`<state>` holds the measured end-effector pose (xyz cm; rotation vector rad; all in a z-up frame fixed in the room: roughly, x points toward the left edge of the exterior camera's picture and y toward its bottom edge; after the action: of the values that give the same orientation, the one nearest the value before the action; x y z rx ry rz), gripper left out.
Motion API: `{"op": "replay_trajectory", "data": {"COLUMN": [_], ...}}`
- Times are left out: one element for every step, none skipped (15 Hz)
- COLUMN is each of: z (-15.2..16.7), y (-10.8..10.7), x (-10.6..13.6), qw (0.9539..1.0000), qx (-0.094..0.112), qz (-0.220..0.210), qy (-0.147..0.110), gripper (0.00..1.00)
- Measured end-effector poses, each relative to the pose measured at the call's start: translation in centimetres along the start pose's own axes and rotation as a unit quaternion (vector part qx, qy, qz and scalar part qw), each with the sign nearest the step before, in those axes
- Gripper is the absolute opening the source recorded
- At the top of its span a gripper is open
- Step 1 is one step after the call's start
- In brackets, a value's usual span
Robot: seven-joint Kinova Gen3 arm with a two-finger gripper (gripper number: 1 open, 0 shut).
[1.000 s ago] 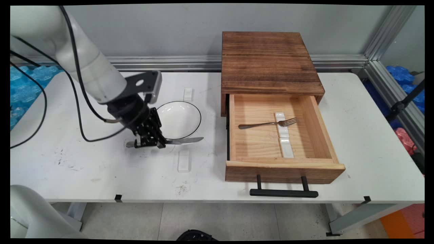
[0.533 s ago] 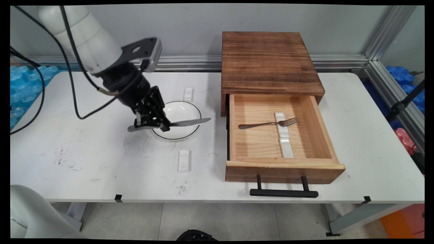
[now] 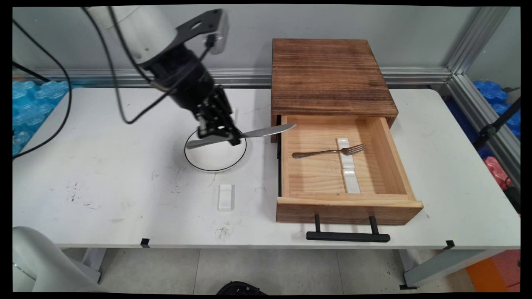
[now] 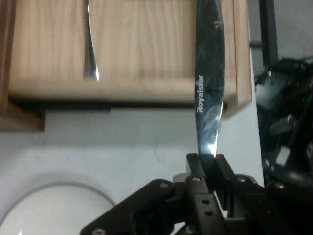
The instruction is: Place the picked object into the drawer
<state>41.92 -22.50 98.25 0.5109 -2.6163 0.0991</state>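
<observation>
My gripper (image 3: pixel 219 133) (image 4: pixel 208 161) is shut on a steel table knife (image 3: pixel 245 135) (image 4: pixel 208 83) and holds it in the air, roughly level. The blade points right, and its tip reaches over the left wall of the open wooden drawer (image 3: pixel 286 166) (image 4: pixel 122 90). Below the hand sits a white plate with a black rim (image 3: pixel 216 160) (image 4: pixel 44 208). A fork (image 3: pixel 328 151) (image 4: pixel 90 54) lies inside the drawer, its tines resting on a white rest (image 3: pixel 348 166).
The drawer belongs to a dark-topped wooden cabinet (image 3: pixel 328 74) at the table's back; its black handle (image 3: pixel 348 236) juts past the front edge. A small white rest (image 3: pixel 225 197) lies in front of the plate, and another (image 3: pixel 231 114) behind it is partly hidden by the hand.
The gripper has risen from the table with the knife and moved right and toward the back, passing over the plate, so the blade tip now reaches the drawer.
</observation>
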Motion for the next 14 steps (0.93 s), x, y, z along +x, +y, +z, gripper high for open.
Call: {"op": "replay_trajectory", "data": {"z": [0.3,0.8,1.2,1.8,2.3,2.8,3.2,3.9,4.4,5.2,5.9,6.6,7.5,8.4], "y": [0.0,0.0,0.0,0.0,0.0,0.0,0.0,0.0,0.0,0.0,0.0,0.0,-0.1,-0.1], "x": [1.0,2.2,2.9,3.9,4.7,5.3,5.9,6.8,7.2,8.0,8.7,9.3,10.1,10.8], "qw": [1.0,0.9999,0.9999,0.9998,0.9997,0.9997,0.9996,0.9995,0.9994,0.9993,0.9992,0.9991,0.999,0.9988], "qx": [0.002,0.004,0.005,0.006,0.008,0.008,0.009,0.01,0.01,0.01,0.011,0.012,0.012,0.014], "qz": [-0.002,-0.003,-0.004,-0.003,-0.003,-0.002,-0.002,-0.001,-0.001,-0.002,-0.001,-0.002,-0.002,-0.001], "qy": [0.006,0.011,0.014,0.018,0.022,0.025,0.027,0.031,0.033,0.035,0.038,0.041,0.044,0.046], "gripper": [0.0,0.0,0.0,0.0,0.0,0.0,0.0,0.0,0.0,0.0,0.0,0.0,0.0,0.0]}}
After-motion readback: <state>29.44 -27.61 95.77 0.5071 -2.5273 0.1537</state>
